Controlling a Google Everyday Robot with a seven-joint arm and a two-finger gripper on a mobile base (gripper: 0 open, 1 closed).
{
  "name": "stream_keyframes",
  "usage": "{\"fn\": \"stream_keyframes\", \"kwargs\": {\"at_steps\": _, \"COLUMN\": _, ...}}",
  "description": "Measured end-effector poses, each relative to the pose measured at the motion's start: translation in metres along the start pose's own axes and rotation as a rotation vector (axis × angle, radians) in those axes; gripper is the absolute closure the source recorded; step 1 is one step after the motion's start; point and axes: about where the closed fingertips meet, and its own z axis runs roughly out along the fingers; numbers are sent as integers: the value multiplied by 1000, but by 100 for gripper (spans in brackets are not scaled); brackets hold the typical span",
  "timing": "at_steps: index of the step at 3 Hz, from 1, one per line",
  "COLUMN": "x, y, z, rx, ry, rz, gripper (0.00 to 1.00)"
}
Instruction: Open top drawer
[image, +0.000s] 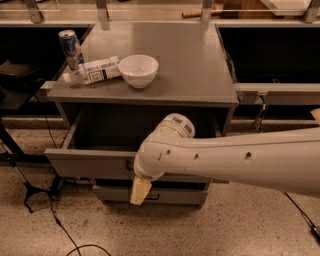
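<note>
Two drawers show in the grey cabinet (165, 65). The top drawer (85, 164) stands pulled well out from under the tabletop, its deep dark box open to view. Below it the lower drawer (175, 196) stands partly open, narrower and shallower.

One white arm (240, 160) sweeps in from the right and crosses the top drawer's front. It bends down at the wrist right at the middle of that panel. One gripper (141, 191) hangs from that wrist, a tan piece pointing down. It sits just in front of the top drawer's lower edge and reaches over the lower drawer's front. Spread or pressed together, I cannot tell; the wrist hides the rest. A sliver of the black handle (129, 164) peeks out at the arm's left edge.

Up on the tabletop, three things, all at the left. One can (70, 47) stands upright at the far left edge. One white bottle (95, 70) lies on its side just in front of the can. One white bowl (138, 70) sits upright just right of the bottle, almost touching it.

One black cable (55, 222) snakes over the speckled floor (240, 230) at lower left.
</note>
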Motion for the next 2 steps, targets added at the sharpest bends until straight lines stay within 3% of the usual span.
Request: {"fn": "stream_keyframes", "kwargs": {"at_steps": 2, "x": 21, "y": 18, "z": 8, "rx": -98, "ry": 27, "rz": -12, "gripper": 0}}
